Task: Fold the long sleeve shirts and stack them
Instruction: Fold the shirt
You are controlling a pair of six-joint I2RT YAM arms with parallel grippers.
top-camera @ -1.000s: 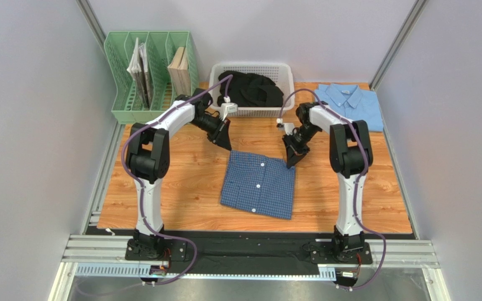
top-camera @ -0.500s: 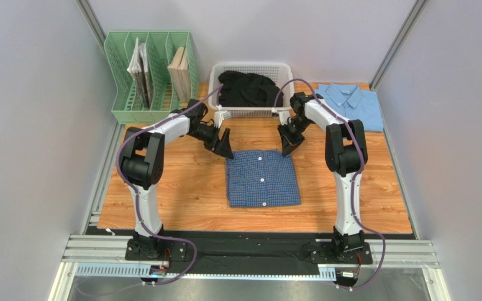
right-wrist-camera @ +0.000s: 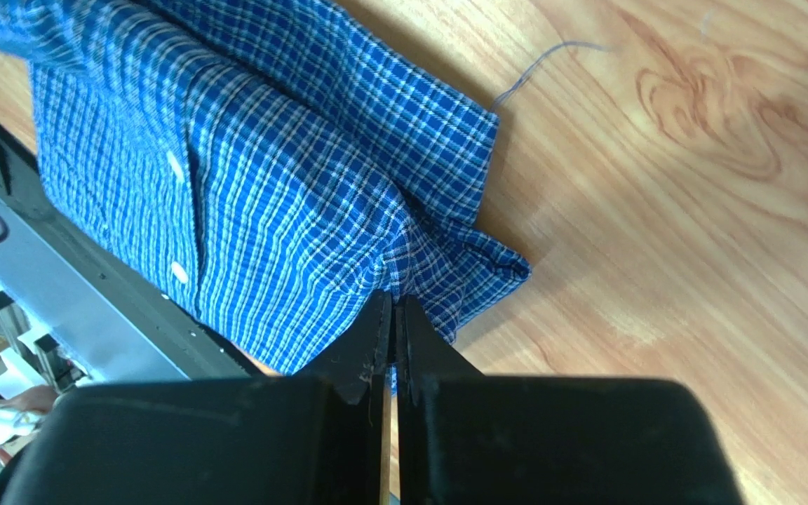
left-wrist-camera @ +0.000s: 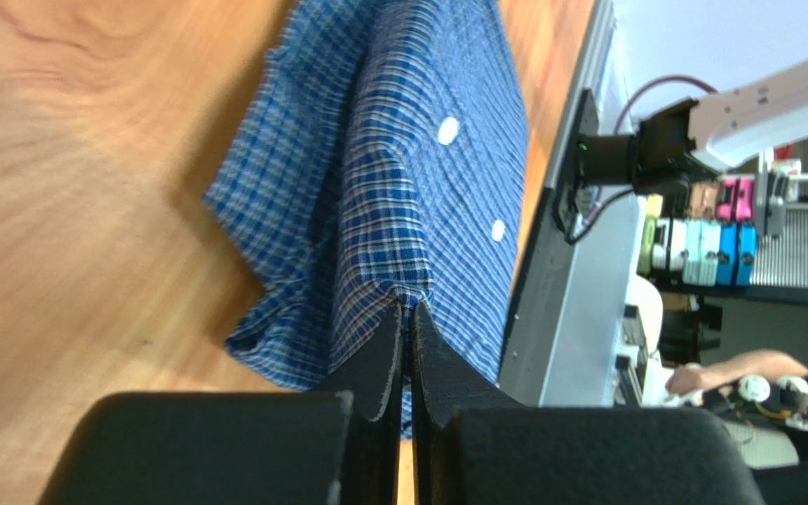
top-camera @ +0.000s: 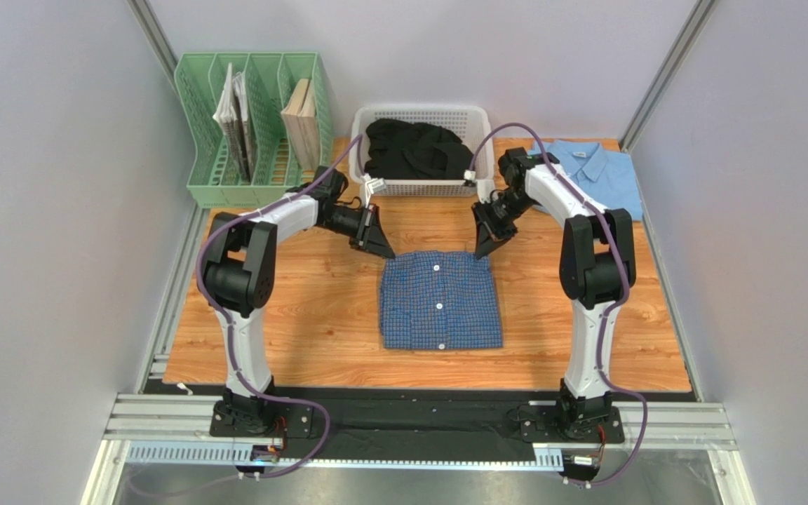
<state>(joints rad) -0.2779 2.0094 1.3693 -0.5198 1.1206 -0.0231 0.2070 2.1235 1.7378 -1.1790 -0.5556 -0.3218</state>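
You have the folded checked shirt (top-camera: 441, 300) lying mid-way across the table (top-camera: 303, 316). The left gripper (top-camera: 384, 250) and right gripper (top-camera: 479, 250) are each clamped tight on a far corner. The release looks next: open both grippers and let go of the corners, leaving the shirt mid-table.

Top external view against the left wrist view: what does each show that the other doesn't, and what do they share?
Only the top external view shows the light blue shirt folded at the far right corner, the white basket of dark clothes, the green file rack, and the right gripper at the far right corner of the dark blue checked shirt. Only the left wrist view shows the left gripper with jaws shut, pinching a pucker of cloth at the shirt's edge. Both show that shirt, its white buttons and the wooden table.
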